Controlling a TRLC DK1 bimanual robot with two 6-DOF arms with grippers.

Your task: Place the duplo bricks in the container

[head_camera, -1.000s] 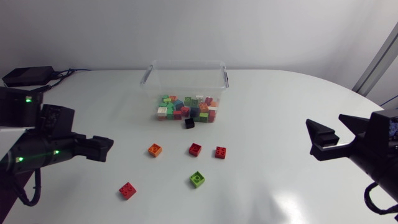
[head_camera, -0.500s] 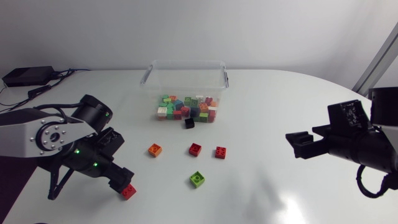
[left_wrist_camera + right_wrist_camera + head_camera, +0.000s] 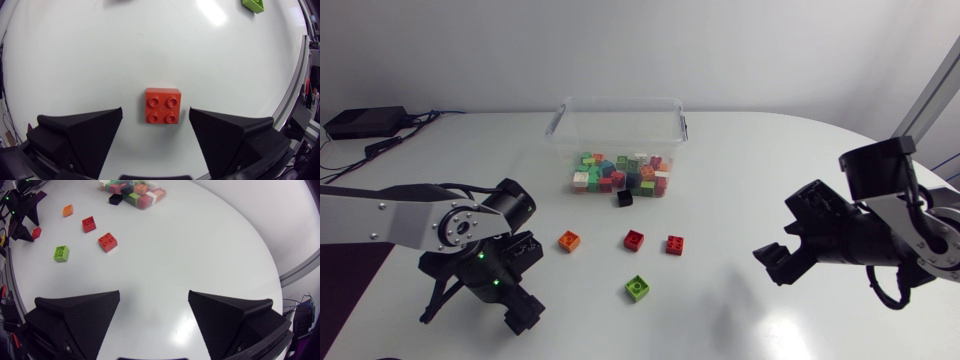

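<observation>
A red brick [image 3: 163, 105] lies flat on the white table between the fingers of my left gripper [image 3: 155, 113], which is open, with a gap on each side of the brick. From above, my left gripper [image 3: 520, 318] stands at the table's front left and hides that brick. An orange brick [image 3: 569, 240], two red bricks [image 3: 634, 239] [image 3: 675, 244] and a green brick [image 3: 638, 288] lie loose mid-table. A black brick [image 3: 624, 199] rests against the clear container [image 3: 620, 125]. My right gripper [image 3: 775, 262] hangs open and empty at the right.
The container holds several mixed bricks [image 3: 620, 172]. The right wrist view looks past my right gripper [image 3: 154, 296] to the green brick [image 3: 61, 253] and the red bricks [image 3: 107, 241] [image 3: 89, 224]. A cable and a black box [image 3: 365, 122] sit at the back left.
My left arm swung in from the left edge and came down over the front-left red brick. My right arm moved leftward over the table and turned its gripper downward.
</observation>
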